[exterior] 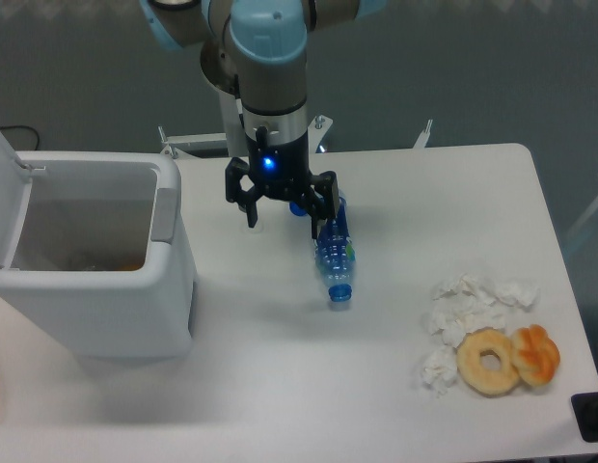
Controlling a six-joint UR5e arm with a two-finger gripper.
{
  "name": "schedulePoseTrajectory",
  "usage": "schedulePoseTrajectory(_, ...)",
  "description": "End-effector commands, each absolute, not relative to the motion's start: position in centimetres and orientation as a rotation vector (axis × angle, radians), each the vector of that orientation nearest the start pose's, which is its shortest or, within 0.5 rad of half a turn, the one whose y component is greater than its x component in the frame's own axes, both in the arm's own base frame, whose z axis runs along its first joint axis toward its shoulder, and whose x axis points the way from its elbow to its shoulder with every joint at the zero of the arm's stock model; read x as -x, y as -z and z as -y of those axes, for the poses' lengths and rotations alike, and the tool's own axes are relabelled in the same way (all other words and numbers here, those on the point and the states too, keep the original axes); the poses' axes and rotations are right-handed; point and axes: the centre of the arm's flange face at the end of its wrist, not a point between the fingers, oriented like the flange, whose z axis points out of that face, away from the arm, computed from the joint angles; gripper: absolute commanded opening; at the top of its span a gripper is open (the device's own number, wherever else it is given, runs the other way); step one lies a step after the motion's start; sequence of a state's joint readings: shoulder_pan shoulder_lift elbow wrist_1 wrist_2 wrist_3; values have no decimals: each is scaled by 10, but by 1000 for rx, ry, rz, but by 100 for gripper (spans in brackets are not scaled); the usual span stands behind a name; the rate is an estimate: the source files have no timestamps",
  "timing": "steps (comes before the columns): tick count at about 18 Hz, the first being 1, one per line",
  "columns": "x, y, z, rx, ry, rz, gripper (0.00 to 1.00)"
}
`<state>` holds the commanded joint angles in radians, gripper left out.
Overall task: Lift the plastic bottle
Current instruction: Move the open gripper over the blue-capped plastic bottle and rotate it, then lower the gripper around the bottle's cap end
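End effector [283, 205] hangs over the counter [395, 367] with its 2 fingers spread apart, holding nothing. One finger overlaps the upper end of the bottle [335, 253]; whether it touches the plastic cannot be told from this angle. The bottle lies on its side near the middle of the counter, cap end pointing toward the camera, body running away under that finger. It appears off-centre in the gap, toward 1 side rather than between the fingers.

Judging by this, the step in hand is the approach and alignment before the grasp; nothing is lifted yet. The next move likely calls for shifting sideways and down so the fingers straddle the ribbed body, then closing gently, since a round bottle may roll or squirt out.

A white bin [96, 256] with its lid up stands well apart at one end. At the other end lie crumpled tissues [468, 309] beside 2 pastries [508, 359].
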<state>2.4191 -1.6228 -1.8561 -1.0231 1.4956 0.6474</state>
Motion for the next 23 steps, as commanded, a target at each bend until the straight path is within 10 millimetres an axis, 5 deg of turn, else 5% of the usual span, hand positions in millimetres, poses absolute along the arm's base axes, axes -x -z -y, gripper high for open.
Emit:
schedulePoseTrajectory(9, 313, -341, -429, 2963, -43, 618, 100)
schedulePoseTrajectory(23, 357, -272, -420, 3045, 94, 732, 100)
